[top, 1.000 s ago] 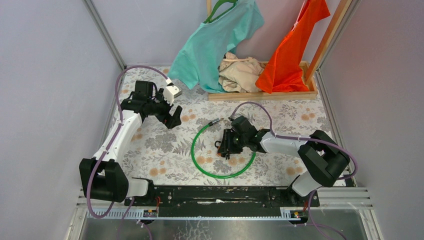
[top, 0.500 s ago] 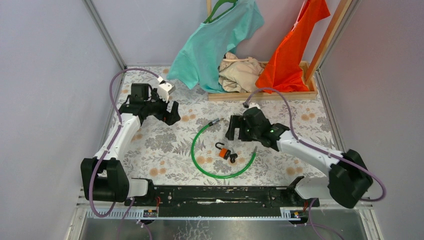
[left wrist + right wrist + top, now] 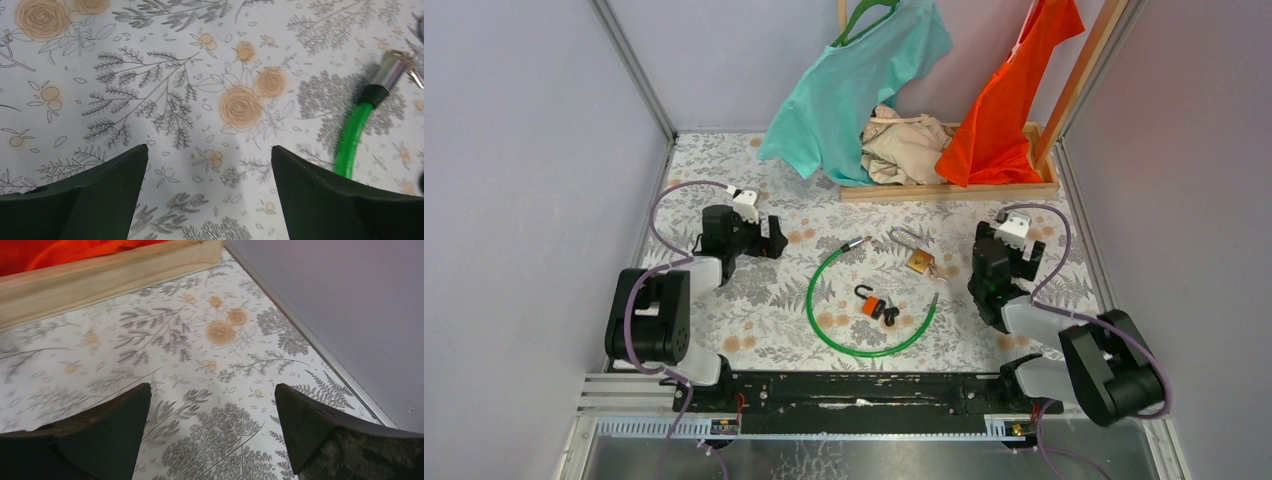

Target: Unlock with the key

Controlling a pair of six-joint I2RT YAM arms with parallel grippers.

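- Black jaws of the left gripper (image 3: 210, 150) stand wide apart and hold nothing; only the flowered tablecloth (image 3: 150, 75) shows between them.
- Off to the right of those jaws lies the green cable (image 3: 351, 140). Its metal-capped end (image 3: 390, 72) rests flat on the cloth, well clear of either finger.
- From above, the cable curls into an open loop between the two grippers.
- Inside the loop lies a small orange padlock, with an open black shackle and a dark piece beside it. It is apart from both sets of jaws and nothing touches it.
- Just beyond the loop's right side, nearer the right jaws than the left, sits the brass padlock (image 3: 919, 262), its silver shackle pointing away from the arms. Whether it is locked cannot be told.
- The right gripper (image 3: 212, 386) is also spread wide and empty, with bare cloth between the fingers.
- Ahead of those jaws runs a wooden frame (image 3: 100, 275) with orange cloth (image 3: 65, 252) behind it, and a grey wall (image 3: 340, 300) on their right.
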